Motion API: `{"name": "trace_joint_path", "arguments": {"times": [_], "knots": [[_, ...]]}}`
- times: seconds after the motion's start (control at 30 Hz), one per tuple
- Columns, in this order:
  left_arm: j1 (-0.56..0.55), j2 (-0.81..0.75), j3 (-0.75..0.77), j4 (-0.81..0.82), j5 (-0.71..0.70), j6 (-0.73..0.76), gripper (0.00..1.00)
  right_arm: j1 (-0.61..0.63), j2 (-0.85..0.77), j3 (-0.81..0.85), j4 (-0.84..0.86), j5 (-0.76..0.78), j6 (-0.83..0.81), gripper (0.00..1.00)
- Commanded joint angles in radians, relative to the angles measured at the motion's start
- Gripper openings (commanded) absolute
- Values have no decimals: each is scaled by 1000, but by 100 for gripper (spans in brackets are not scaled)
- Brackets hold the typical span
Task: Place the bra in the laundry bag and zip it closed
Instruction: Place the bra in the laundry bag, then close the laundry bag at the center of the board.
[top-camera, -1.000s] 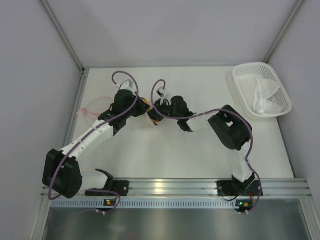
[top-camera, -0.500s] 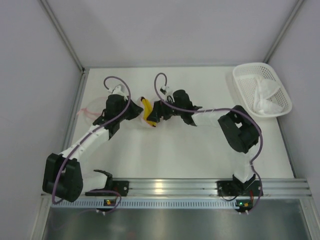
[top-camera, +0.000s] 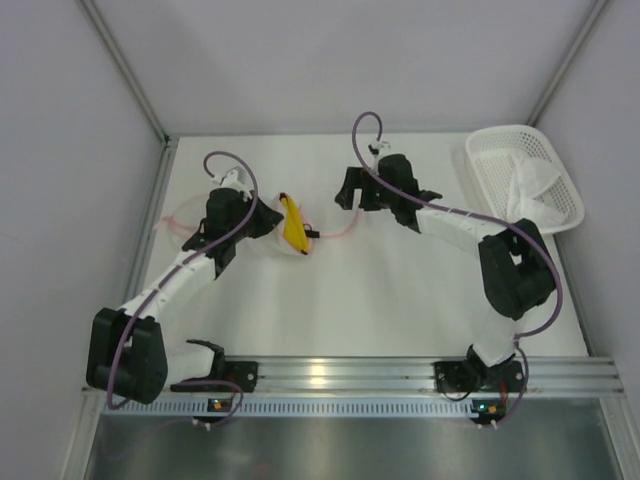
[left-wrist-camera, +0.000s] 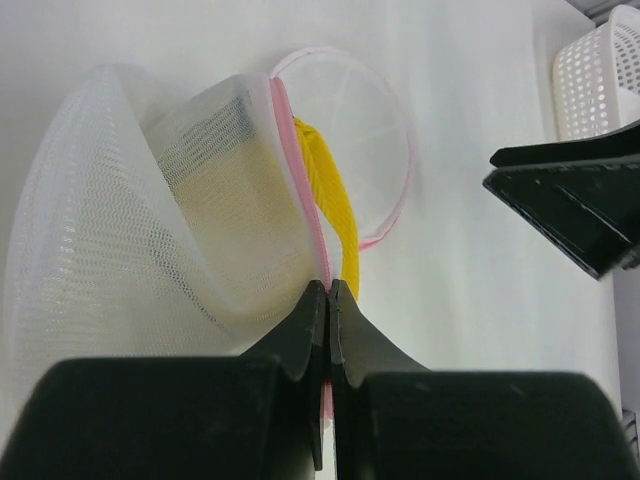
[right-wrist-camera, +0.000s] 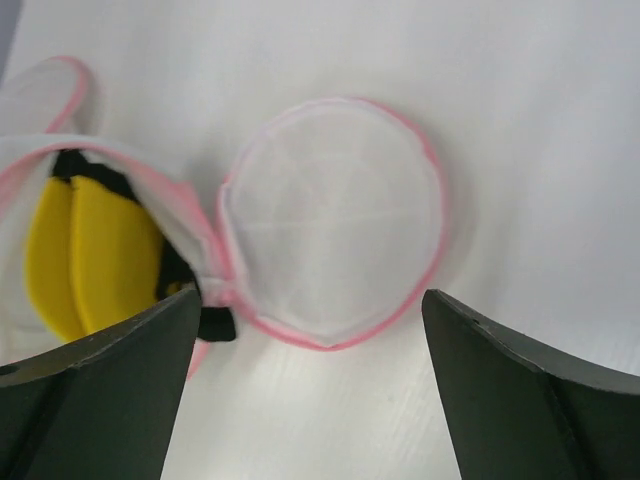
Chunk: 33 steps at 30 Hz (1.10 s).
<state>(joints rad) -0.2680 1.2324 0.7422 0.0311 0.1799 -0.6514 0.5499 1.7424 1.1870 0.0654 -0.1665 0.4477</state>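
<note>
**Rail** (top-camera: 340, 375): aluminium strip along the near edge of the worktop (top-camera: 380, 300), carrying both arm bases.

**Left arm:** elbow folded low at the near left corner. The forearm reaches away and to the right, and the wrist is level with the bag.

**Left tool** (left-wrist-camera: 328, 290): clenched. The two fingers are pressed together on the pink rim of the laundry bag (left-wrist-camera: 120, 200) at its open mouth.

**Laundry bag:** white mesh with pink piping, lying left of centre on the worktop. The mouth faces right and is unzipped.

**Bra** (left-wrist-camera: 335, 200): yellow, sitting in the mouth of the bag, partly inside and partly showing past the rim. In the top view its long axis runs near to far, with the far end leaning slightly left. A dark strap piece sits at its near right end.

**Bag flap** (right-wrist-camera: 335, 215): round mesh disc edged in pink, lying flat on the worktop just right of the bra. It joins the bag at the rim.

**Right arm:** elbow raised over the right half of the worktop, forearm stretching left and away.

**Right tool** (right-wrist-camera: 310, 300): released, with the jaws spread wide and nothing between them. It sits above the worktop beyond the flap and is apart from the bag.

**Basket** (top-camera: 480, 180): white plastic lattice at the far right corner, holding a white cloth (top-camera: 530, 190).
</note>
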Motion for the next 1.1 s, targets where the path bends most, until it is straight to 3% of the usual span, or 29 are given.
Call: {"name": "trace_joint_path", "arguments": {"times": [0.0,0.27,0.47,0.67,0.7,0.73,0.87,1.07], "knots": [[9,-25,-6,70,23,16,0,-25,63,25,-62,142,-24,93],[10,-27,-9,70,29,22,0,-27,236,126,-84,147,3,80],[12,-24,0,70,36,29,0,-28,316,164,-46,156,17,65],[13,-19,0,70,40,29,0,-27,338,184,25,107,54,24],[13,-20,2,69,41,30,0,-25,336,189,21,107,51,8],[13,-22,2,67,41,33,0,-27,332,200,7,108,36,0],[16,-21,22,49,49,27,0,-27,232,212,-62,201,-46,0],[16,-7,106,46,159,-74,0,-48,-73,217,-177,395,-202,0]]}}
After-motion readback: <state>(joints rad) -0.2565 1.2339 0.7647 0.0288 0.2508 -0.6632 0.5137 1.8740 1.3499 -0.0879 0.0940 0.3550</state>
